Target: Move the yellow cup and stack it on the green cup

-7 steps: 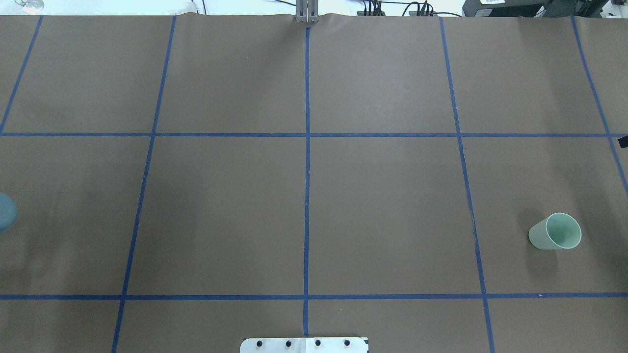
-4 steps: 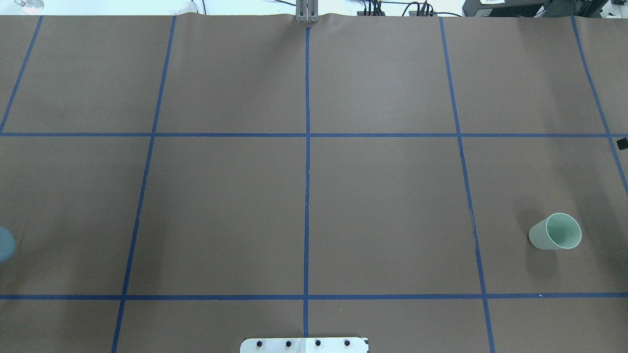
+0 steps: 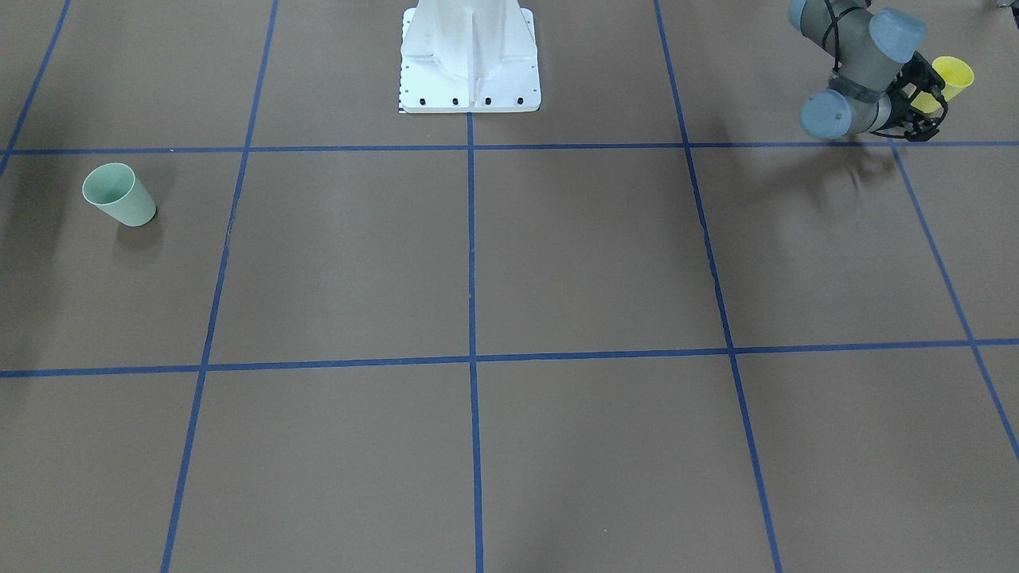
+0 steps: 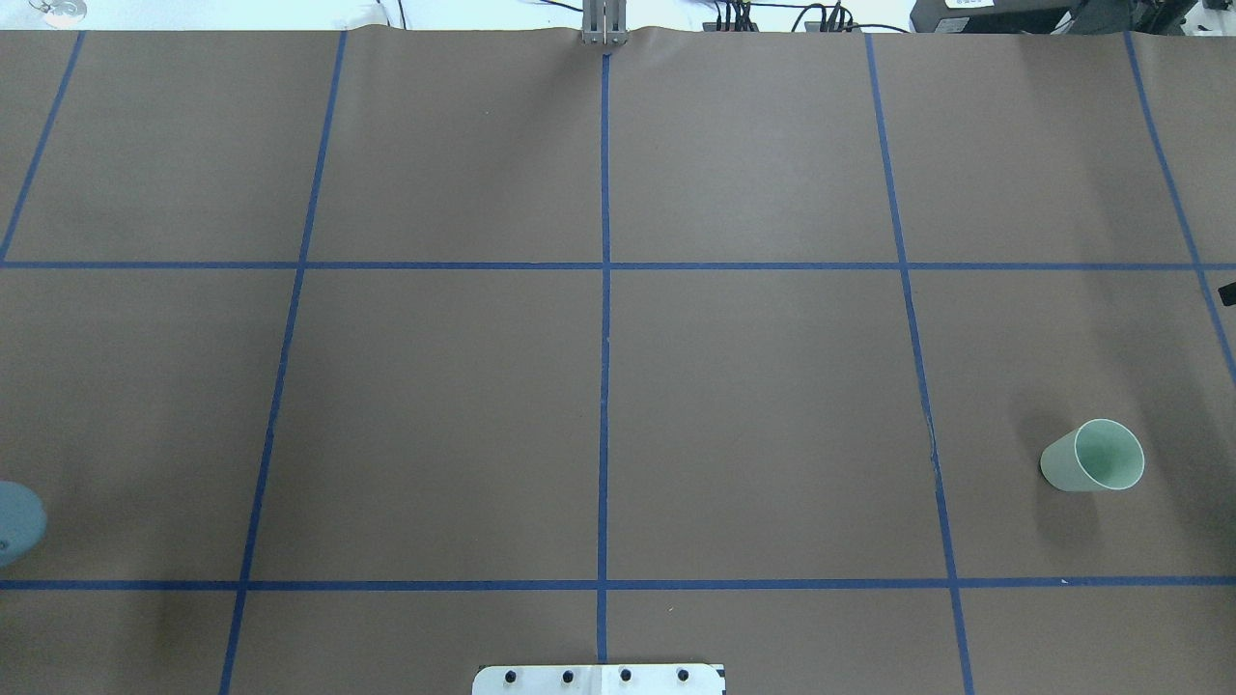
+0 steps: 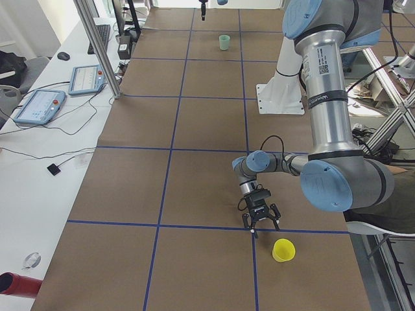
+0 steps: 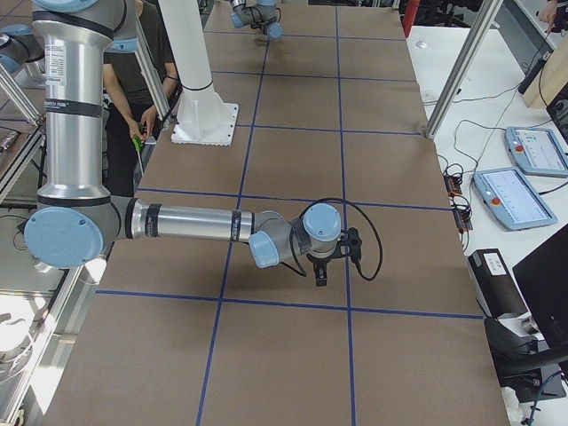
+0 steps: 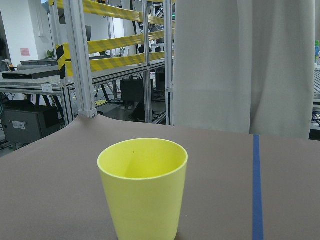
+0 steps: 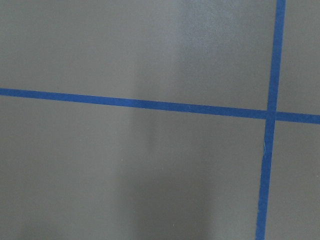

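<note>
Yellow cup [image 7: 142, 187] stands upright on the worktop [image 5: 194, 181], dead ahead of the left tool [image 5: 262, 226], fingers apart, empty, just short of the cup.

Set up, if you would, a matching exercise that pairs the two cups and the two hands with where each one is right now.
Things:
1. yellow cup
2. green cup
3. left hand
4. right hand

Places:
a. over bare cover where blue tape lines cross, with no cup in its wrist view
b. upright at the end of the table on the robot's left
c. upright on the robot's right side of the table
d. low over the table beside the yellow cup, not touching it

Pairs: 1-b, 2-c, 3-d, 4-a
</note>
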